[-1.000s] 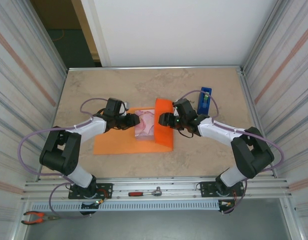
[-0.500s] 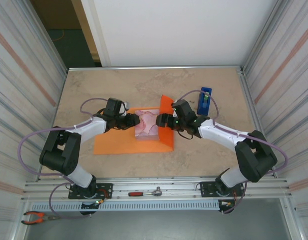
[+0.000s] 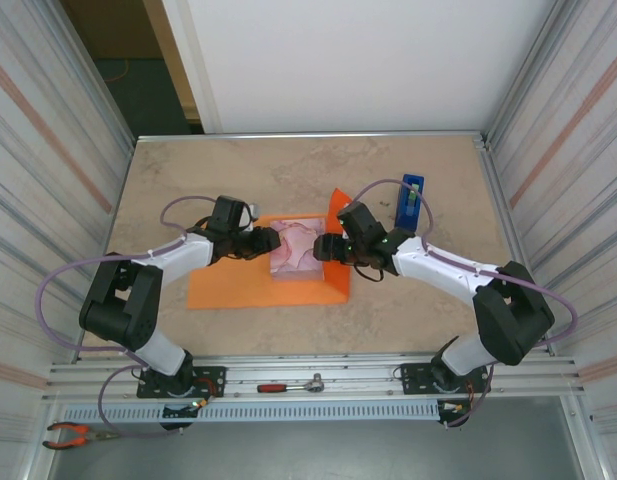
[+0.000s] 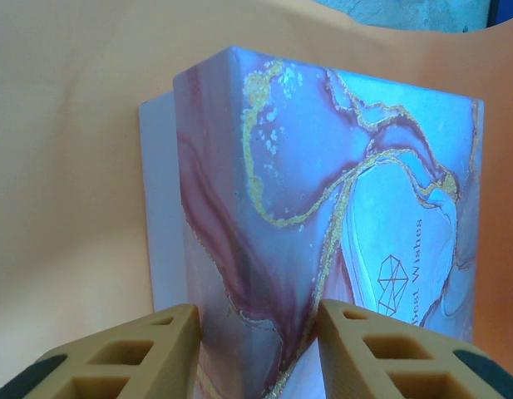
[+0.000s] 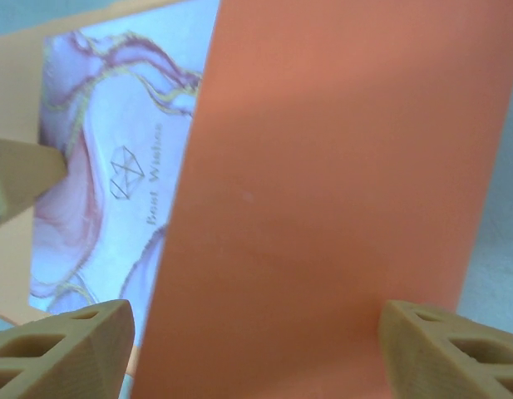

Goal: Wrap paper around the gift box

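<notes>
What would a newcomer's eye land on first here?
The bright orange paper lies mid-table, its right end lifted into a flap beside the marbled pink gift box resting on it. The right jaws stand wide apart at that flap. A blue tape dispenser stands further right on the table.

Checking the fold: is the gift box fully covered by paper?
No, the gift box shows its marbled top beside the raised paper.
</notes>
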